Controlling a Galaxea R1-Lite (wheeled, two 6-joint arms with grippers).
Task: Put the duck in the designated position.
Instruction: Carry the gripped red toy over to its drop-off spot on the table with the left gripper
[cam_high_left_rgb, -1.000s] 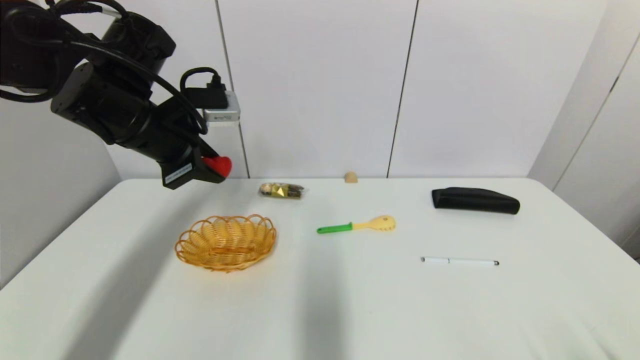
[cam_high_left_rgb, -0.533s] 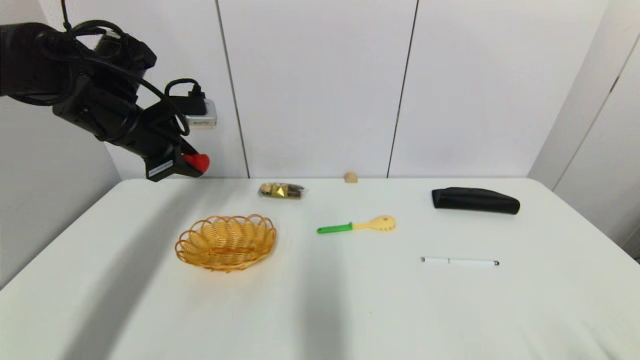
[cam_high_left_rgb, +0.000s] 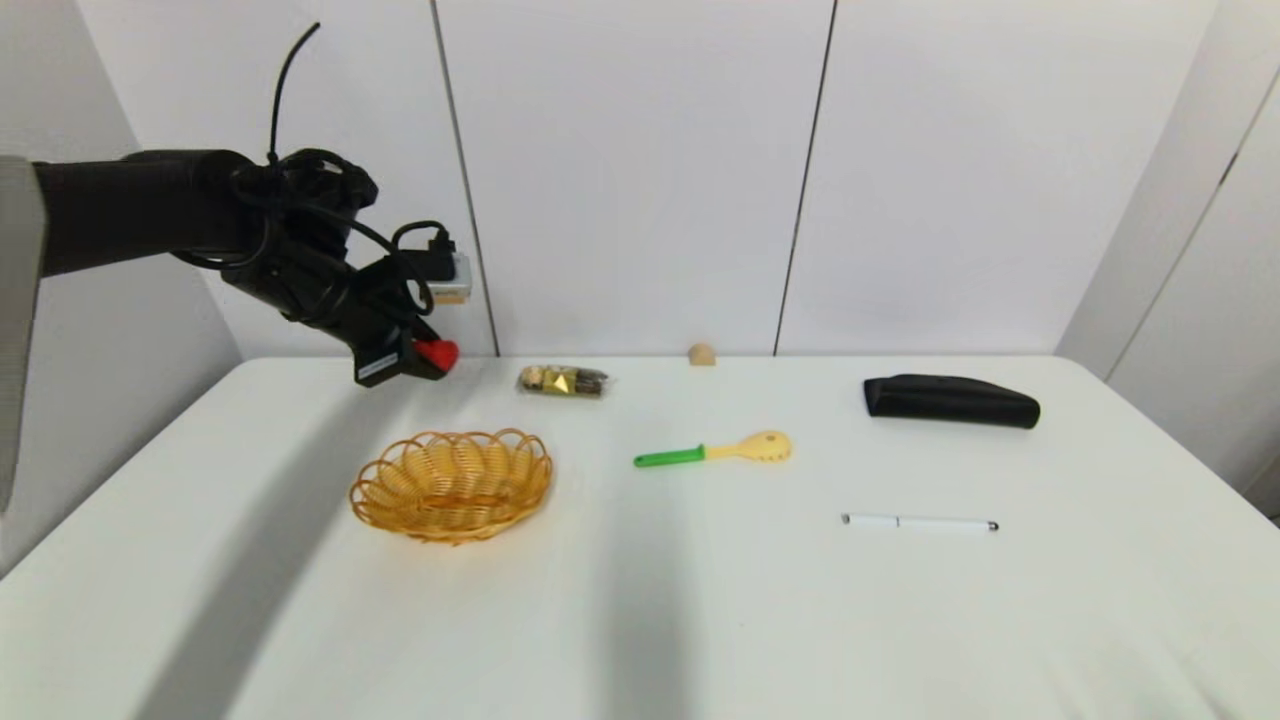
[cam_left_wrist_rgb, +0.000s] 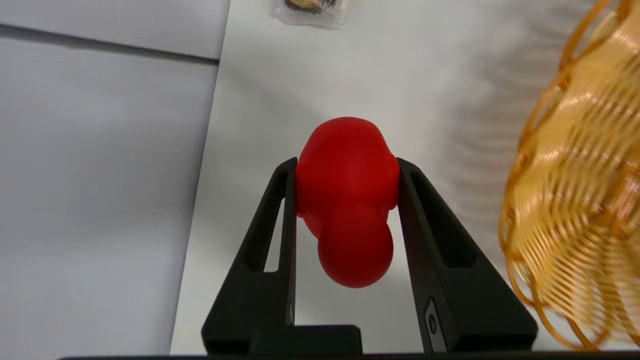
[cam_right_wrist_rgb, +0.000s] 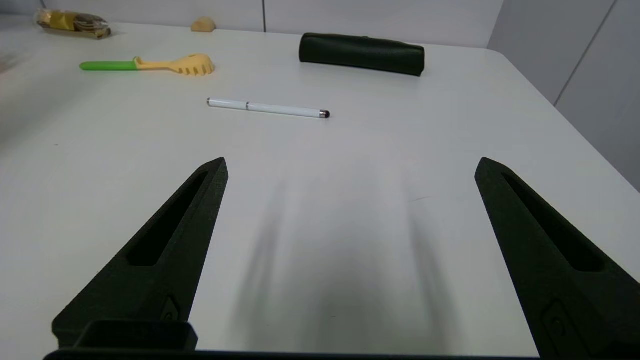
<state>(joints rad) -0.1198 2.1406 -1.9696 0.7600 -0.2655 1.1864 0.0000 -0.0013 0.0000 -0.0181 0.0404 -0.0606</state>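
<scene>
- Since everything rests on it, we begin with the white bench (cam_high_left_rgb: 700, 600), which carries all the loose things, well apart from one another.
- Our left arm reaches in over the far left corner of the bench, and we judge it is held high so that its load can pass clear of the basket rim.
- The wicker basket (cam_high_left_rgb: 452, 483) sits open side up on the left half of the bench, nearer to us than the left hand; we take it for the likely designated position, though nothing marks it as such.
- A black case (cam_high_left_rgb: 950, 400) lies toward the far right, and a white pen (cam_high_left_rgb: 918, 522) lies nearer than it.
- A green-handled yellow scoop (cam_high_left_rgb: 714, 452) lies flat near the middle.
- A small wrapped packet (cam_high_left_rgb: 563, 380) lies by the far edge, and a little tan lump (cam_high_left_rgb: 702, 354) sits against the wall.
- Our left hand (cam_left_wrist_rgb: 347, 172) is clenched on the duck (cam_left_wrist_rgb: 348, 195), one finger pressing each side of its body, so the toy hangs in the air above the bench, beyond the basket.
- Our right hand (cam_right_wrist_rgb: 350, 170) is released, fingers spread wide over bare bench on the right, idle.
- The duck is small: glossy red all over, with a rounded body between the fingers and a round head bulging back toward the wrist; we see no other markings on it.
</scene>
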